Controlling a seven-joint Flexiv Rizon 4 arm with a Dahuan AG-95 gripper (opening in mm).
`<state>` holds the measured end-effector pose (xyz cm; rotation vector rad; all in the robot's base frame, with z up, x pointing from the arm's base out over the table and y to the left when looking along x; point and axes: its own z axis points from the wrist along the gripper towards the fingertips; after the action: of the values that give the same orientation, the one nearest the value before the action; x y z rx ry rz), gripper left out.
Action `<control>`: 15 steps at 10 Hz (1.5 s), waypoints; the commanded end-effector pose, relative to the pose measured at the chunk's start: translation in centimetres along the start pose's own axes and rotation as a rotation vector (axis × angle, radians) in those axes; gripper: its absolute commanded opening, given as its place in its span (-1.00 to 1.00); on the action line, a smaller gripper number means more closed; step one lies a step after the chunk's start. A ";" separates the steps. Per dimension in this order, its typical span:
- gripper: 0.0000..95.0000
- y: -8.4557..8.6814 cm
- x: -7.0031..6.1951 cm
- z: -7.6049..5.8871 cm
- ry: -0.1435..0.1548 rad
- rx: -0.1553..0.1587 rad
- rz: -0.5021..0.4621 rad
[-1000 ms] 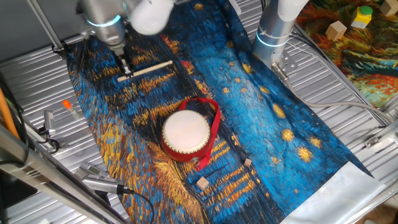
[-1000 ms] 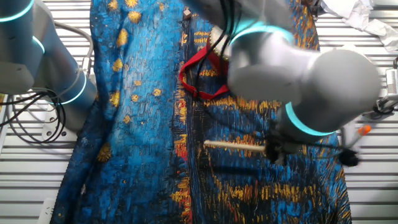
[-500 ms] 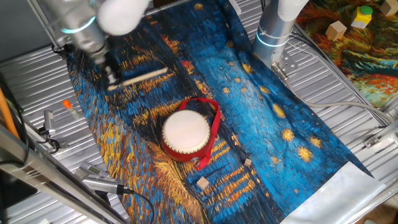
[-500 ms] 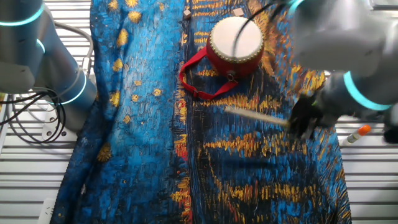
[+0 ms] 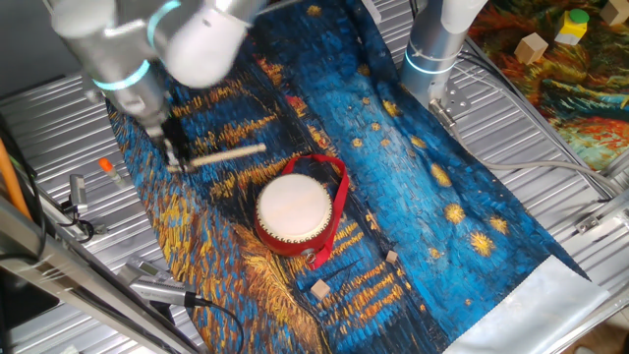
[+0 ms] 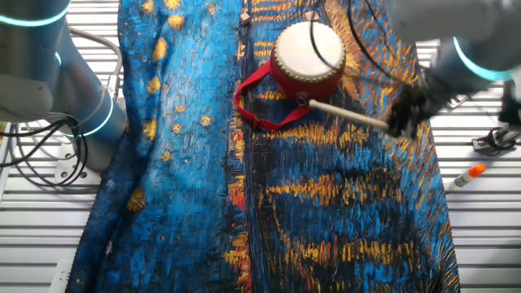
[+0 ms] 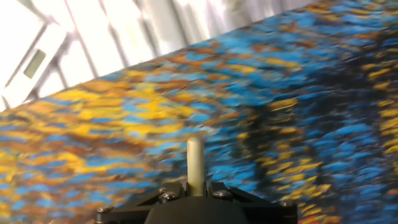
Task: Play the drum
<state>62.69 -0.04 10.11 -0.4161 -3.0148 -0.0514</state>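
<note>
The drum [image 5: 293,210] has a white skin, a red body and a red strap; it sits on the blue and yellow painted cloth, and also shows in the other fixed view [image 6: 309,50]. My gripper [image 5: 175,159] is shut on one end of a thin pale wooden stick [image 5: 228,152], held above the cloth to the left of the drum. In the other fixed view the gripper [image 6: 399,124] holds the stick [image 6: 346,114] with its free tip close to the drum's side. The hand view shows the stick [image 7: 194,163] between the jaws; the drum is out of that view.
A second arm's base [image 5: 435,49] stands at the cloth's far side. Small wooden blocks [image 5: 319,289] lie on the cloth near the drum. An orange-capped marker [image 6: 466,174] lies on the metal slats. More blocks [image 5: 532,46] sit on another cloth at the top right.
My gripper has carried the stick across the cloth towards the drum. The stick's free tip now lies near the drum's side. The drum has not moved.
</note>
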 end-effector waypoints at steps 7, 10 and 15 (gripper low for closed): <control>-1.00 9.0 6.0 -0.3 0.035 0.023 -0.051; -1.00 10.2 6.3 -0.2 0.034 0.025 -0.057; -1.00 8.6 6.4 -2.2 0.022 0.031 -0.046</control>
<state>59.64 9.76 13.12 -0.3475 -2.9956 -0.0077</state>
